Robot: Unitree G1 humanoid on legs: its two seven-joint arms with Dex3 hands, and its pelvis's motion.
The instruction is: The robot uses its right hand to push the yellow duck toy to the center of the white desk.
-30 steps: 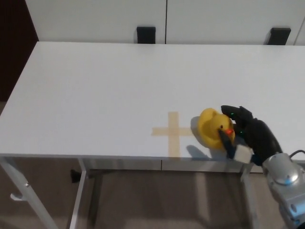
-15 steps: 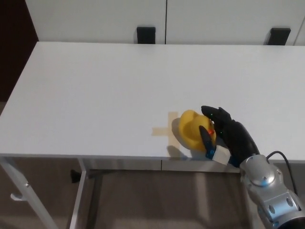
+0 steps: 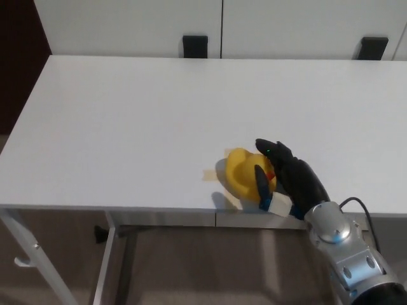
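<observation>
The push is under way and, by the look of it, close to its end: the yellow duck toy (image 3: 245,174) sits on the white counter (image 3: 140,108) near the front edge, covering most of a tan tape cross (image 3: 210,173) whose left arm and a bit of the top arm show from under the toy. If that cross marks the middle the task means, the duck is roughly on target, though it lies well forward of the counter's true middle as seen from the head camera. The right robot hand (image 3: 286,178) comes in from the lower right and is pressed against the duck's right side, its black fingers (image 3: 270,150) spread and curving round the back of the toy, with the thumb lying along the near side; it holds nothing in a pinch, it only bears on the toy as a flat pusher. The left robot hand does not show. What the next move calls for, in my judgement, is only a small nudge leftward, or none, then a clean release by drawing the hand back to the right so the fingers do not drag the light toy off the mark or tip it toward the front edge.
</observation>
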